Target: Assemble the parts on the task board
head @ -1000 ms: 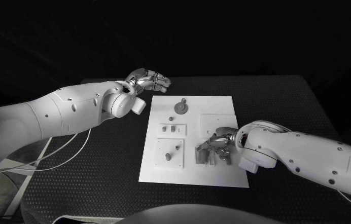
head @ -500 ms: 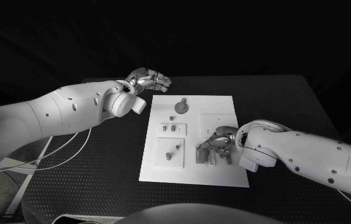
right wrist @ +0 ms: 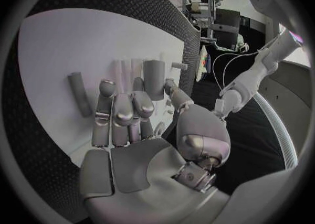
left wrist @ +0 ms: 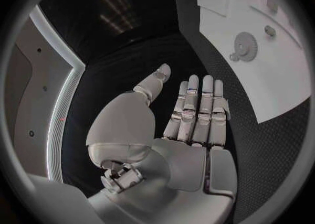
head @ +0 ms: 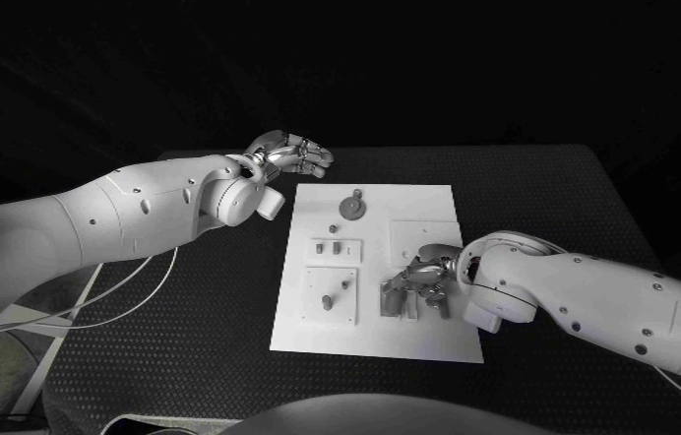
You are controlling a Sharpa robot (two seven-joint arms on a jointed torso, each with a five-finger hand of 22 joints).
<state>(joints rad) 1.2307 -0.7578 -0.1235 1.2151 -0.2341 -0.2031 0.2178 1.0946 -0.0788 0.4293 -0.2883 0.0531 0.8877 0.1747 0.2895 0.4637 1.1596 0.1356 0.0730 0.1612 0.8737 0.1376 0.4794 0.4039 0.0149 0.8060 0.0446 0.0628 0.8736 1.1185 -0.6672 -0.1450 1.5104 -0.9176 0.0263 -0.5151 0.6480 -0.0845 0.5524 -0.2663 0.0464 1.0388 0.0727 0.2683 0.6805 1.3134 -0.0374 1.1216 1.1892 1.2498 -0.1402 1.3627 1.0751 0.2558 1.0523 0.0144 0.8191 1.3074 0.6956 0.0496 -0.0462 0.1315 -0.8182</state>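
The white task board [head: 372,332] lies mid-table. My right hand [head: 424,282] is low over its near right part. There the thumb and a finger [right wrist: 138,88] hang near an upright grey cylinder [right wrist: 154,77], and a grey rod [right wrist: 78,94] lies flat beside the hand. A grey block [head: 391,301] sits by the fingertips. My left hand [head: 289,155] hovers off the board's far left corner, fingers [left wrist: 197,106] straight and apart, holding nothing. A round gear [head: 350,206] [left wrist: 244,42] rests at the far end of the board.
Small pegs stand in the board's left blocks [head: 334,250] [head: 328,303], and one small peg [head: 334,228] stands alone. The black table [head: 539,189] stretches to either side of the board. White cables [head: 128,292] hang off the left edge.
The right hand's fingers have stayed in place over the grey parts at the board's near right. The left arm has not moved.
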